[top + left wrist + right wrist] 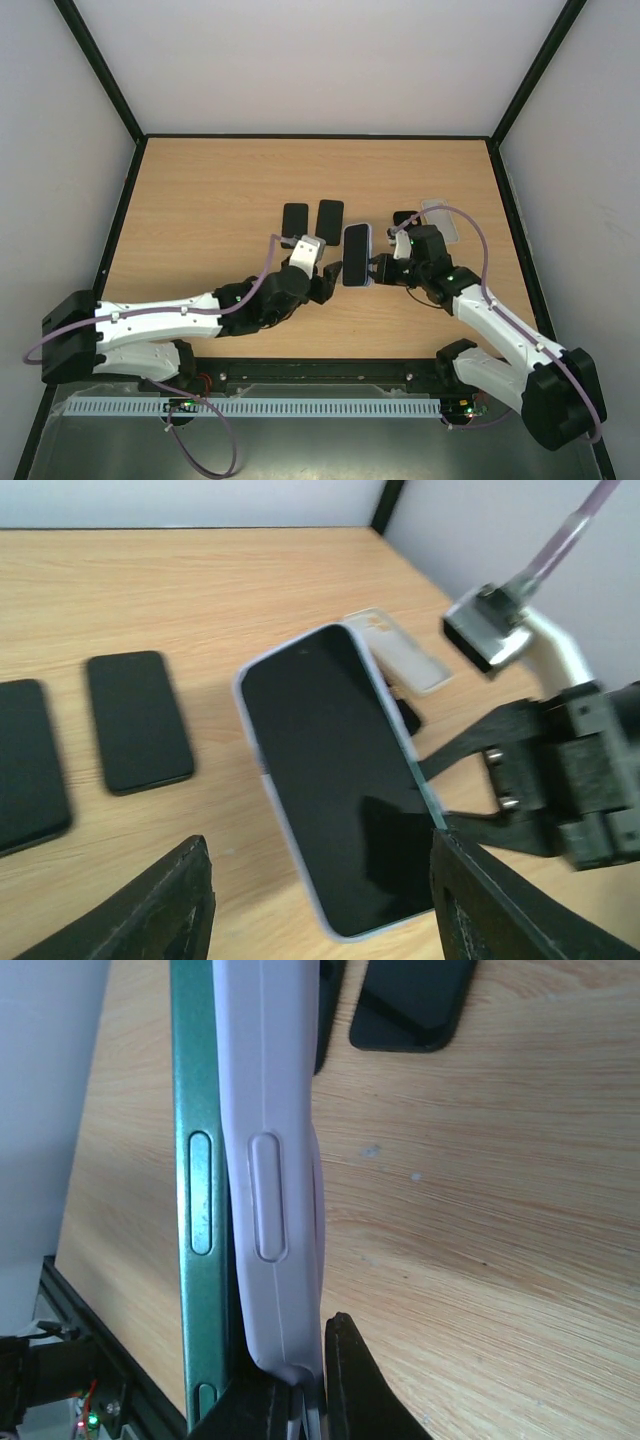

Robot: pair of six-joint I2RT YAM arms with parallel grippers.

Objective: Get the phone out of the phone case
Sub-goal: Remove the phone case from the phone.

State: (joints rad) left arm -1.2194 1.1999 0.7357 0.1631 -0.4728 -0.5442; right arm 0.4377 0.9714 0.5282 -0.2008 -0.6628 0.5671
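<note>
The phone is a black slab still sitting in the pale lavender phone case, held off the table at mid-table. My right gripper is shut on the case's right edge. In the right wrist view its fingers pinch the case's lip, and the phone's green side frame stands a little apart from the case. My left gripper is open just left of the phone. In the left wrist view the phone's screen lies between and beyond the open fingers.
Two plain black phones lie side by side behind the left gripper. A black phone case lies by a clear case at the right. Black frame rails border the wooden table.
</note>
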